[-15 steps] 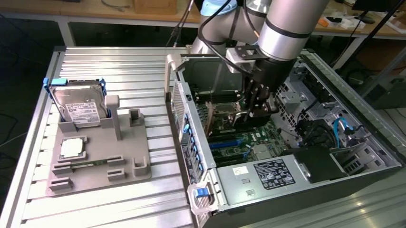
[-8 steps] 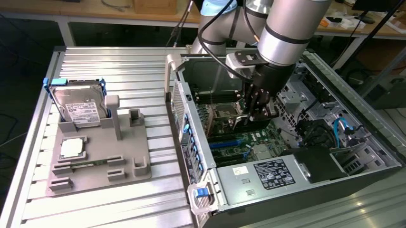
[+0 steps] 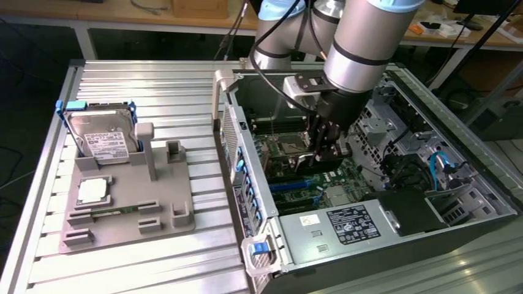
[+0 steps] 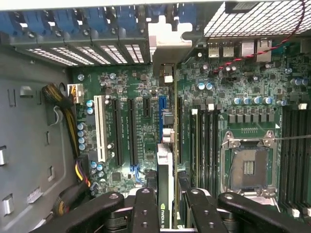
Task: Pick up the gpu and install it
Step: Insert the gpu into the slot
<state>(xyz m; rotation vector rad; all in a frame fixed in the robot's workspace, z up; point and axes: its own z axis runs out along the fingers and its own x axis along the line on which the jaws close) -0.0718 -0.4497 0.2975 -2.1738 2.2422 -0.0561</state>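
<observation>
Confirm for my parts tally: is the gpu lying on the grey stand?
No, the pincer holds the gpu edge-on over the motherboard.

I have the arm (image 3: pixel 366 43) reaching down from above the open computer case (image 3: pixel 233 131), its grey forearm steeply angled. The wrist (image 3: pixel 335 107) dips through the case's opening. The gripper (image 3: pixel 321 153) points straight down, deep inside the case. Its dark fingers (image 4: pixel 146 208) stand partly closed, pressed against the two flat sides of the gpu (image 4: pixel 164 170). I hold the gpu on edge between them, its length running away from the gripper toward the case's rear wall.
</observation>
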